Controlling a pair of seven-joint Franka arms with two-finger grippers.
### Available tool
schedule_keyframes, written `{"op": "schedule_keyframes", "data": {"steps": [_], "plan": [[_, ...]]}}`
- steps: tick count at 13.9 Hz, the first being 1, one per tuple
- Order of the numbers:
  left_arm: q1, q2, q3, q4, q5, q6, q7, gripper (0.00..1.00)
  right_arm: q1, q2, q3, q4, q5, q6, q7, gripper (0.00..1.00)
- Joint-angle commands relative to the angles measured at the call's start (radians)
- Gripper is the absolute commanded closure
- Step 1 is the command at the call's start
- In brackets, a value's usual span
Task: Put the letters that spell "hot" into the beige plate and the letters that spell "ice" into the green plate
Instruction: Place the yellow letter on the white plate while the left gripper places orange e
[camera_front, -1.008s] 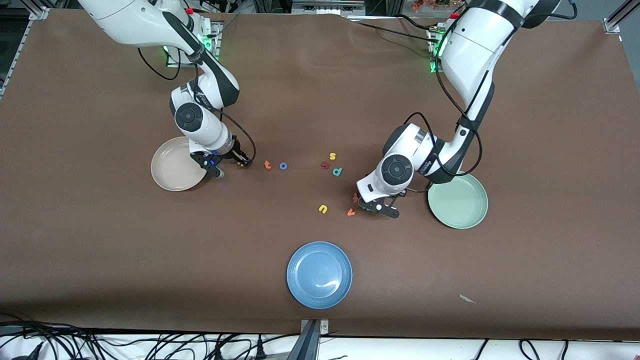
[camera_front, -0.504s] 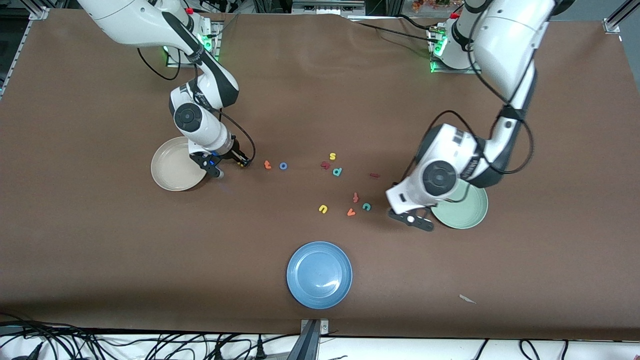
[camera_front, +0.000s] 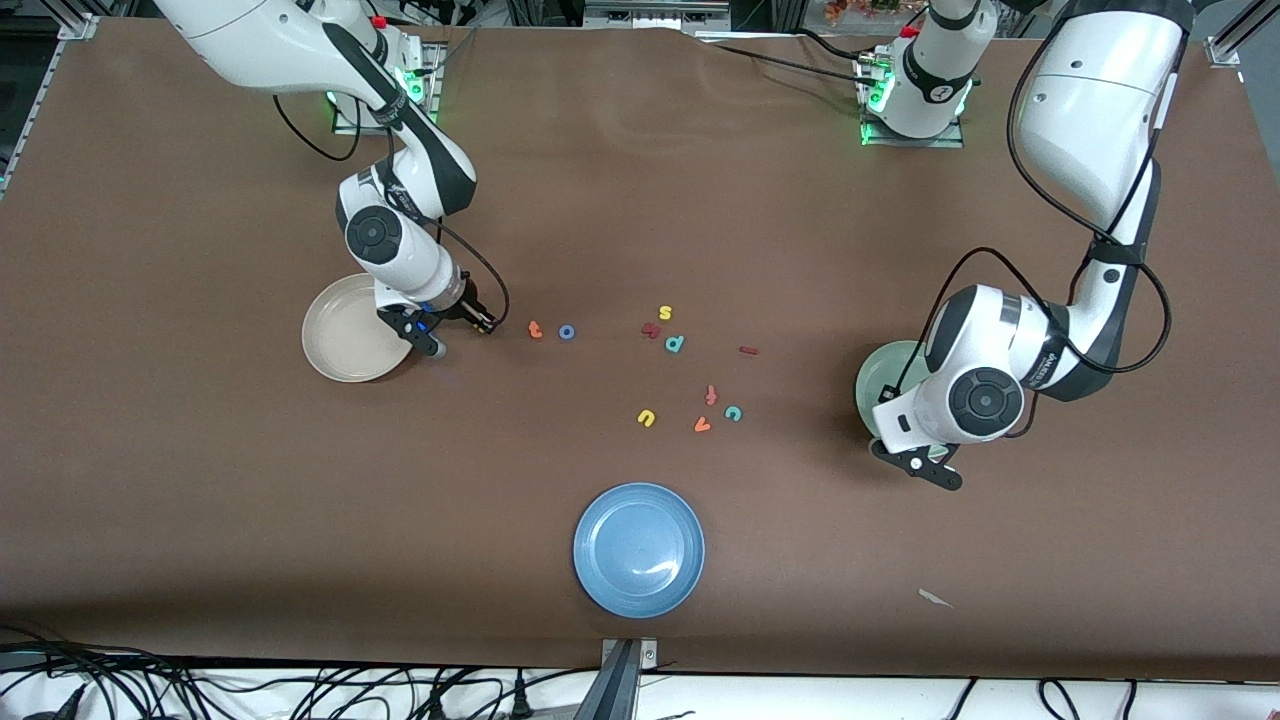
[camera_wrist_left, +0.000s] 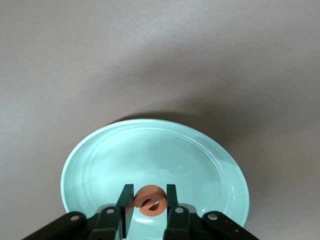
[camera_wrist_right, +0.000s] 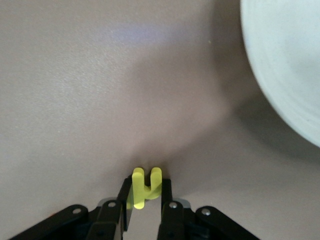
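Letters of "hot" and "ice" are split between the two arms and the brown tabletop (camera_front: 200, 480). Orange e (camera_wrist_left: 152, 200) sits clamped between the fingers of the left end effector (camera_wrist_left: 150, 202), which hangs over the green plate (camera_wrist_left: 200, 150) at the left arm's end of the tabletop. Yellow h (camera_wrist_right: 145, 187) is pinched between the fingers of the right end effector (camera_wrist_right: 145, 197), low over bare tabletop just beside the beige plate (camera_wrist_right: 285, 65), which lies at the right arm's end.

Orange t (camera_front: 535, 329) and blue o (camera_front: 567, 332) lie side by side on the tabletop, near the right end effector and toward the middle. Dark red i (camera_front: 748, 350) lies alone, between the middle cluster and the green plate. Teal c (camera_front: 733, 412) lies nearer the camera than the i, just beside an orange v (camera_front: 702, 425) and a red letter (camera_front: 711, 394). A yellow u (camera_front: 646, 418) lies close to the v. A yellow s (camera_front: 665, 313), a dark red letter (camera_front: 651, 329) and a teal p (camera_front: 675, 344) form a small group farther from the camera. A blue plate (camera_front: 600, 560) lies nearest the camera, holding nothing
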Motion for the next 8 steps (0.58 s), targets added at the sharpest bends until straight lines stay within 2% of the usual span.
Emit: {"op": "schedule_keyframes", "data": {"steps": [1, 3, 5, 8], "plan": [[-0.021, -0.010, -0.011, 0.006, 0.034, -0.003, 0.000, 0.00, -0.002, -0.030, -0.007, 0.084, -0.005, -0.137, -0.027, 0.91], [-0.021, -0.021, -0.049, 0.012, 0.026, -0.004, -0.002, 0.00, -0.004, -0.044, -0.021, 0.206, -0.005, -0.341, -0.067, 0.91], [-0.024, -0.027, -0.078, 0.030, 0.028, -0.003, 0.011, 0.00, -0.004, -0.044, -0.081, 0.300, -0.002, -0.508, -0.194, 0.91], [-0.056, 0.000, -0.134, 0.096, 0.031, 0.002, 0.018, 0.00, -0.005, -0.048, -0.225, 0.319, 0.006, -0.564, -0.537, 0.91]]}}
